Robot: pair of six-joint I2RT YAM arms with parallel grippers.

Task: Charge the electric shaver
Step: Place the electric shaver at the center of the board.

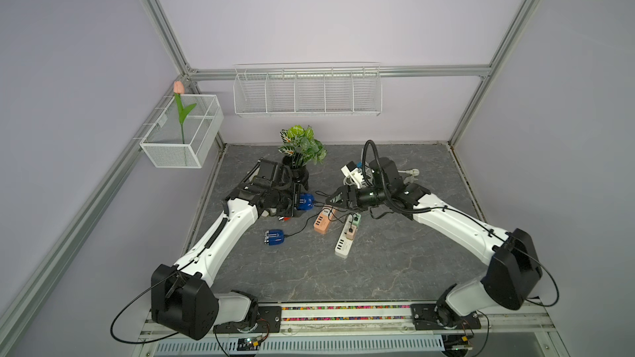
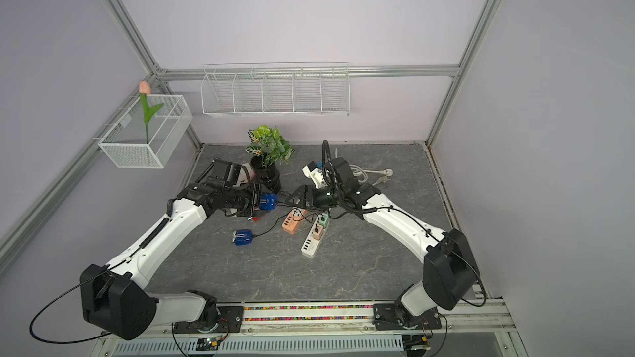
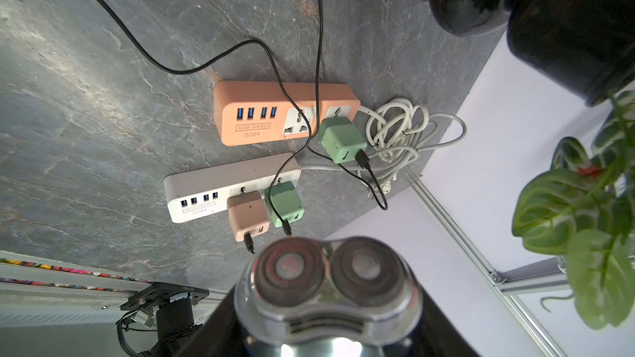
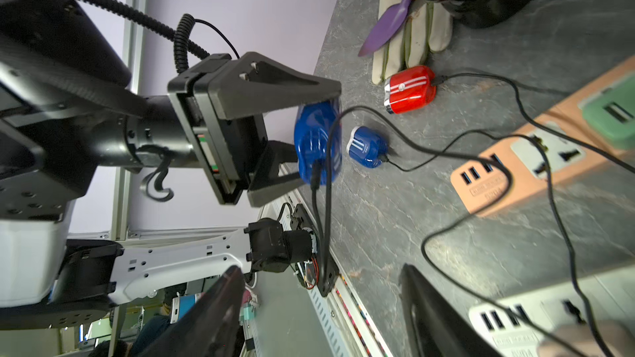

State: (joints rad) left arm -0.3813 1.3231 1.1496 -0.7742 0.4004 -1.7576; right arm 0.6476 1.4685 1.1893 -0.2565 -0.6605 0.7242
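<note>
My left gripper (image 1: 298,201) is shut on a blue electric shaver (image 1: 305,200), holding it above the table near the middle. In the right wrist view this shaver (image 4: 318,142) sits between the left fingers (image 4: 275,84), and a black cable (image 4: 326,200) is plugged into its end. The left wrist view shows its twin round silver heads (image 3: 326,279) close up. My right gripper (image 1: 335,199) is just right of the shaver, open, with nothing between its fingers (image 4: 220,303). The cable runs toward the orange power strip (image 1: 323,223) and the white power strip (image 1: 345,242).
A second blue shaver (image 1: 274,237) and a red shaver (image 4: 409,94) lie on the table, each with a cable. Green chargers (image 3: 340,142) and a pink charger (image 3: 247,216) sit in the strips. A potted plant (image 1: 297,171), a glove (image 4: 412,39) and a coiled white cord (image 3: 395,132) lie behind.
</note>
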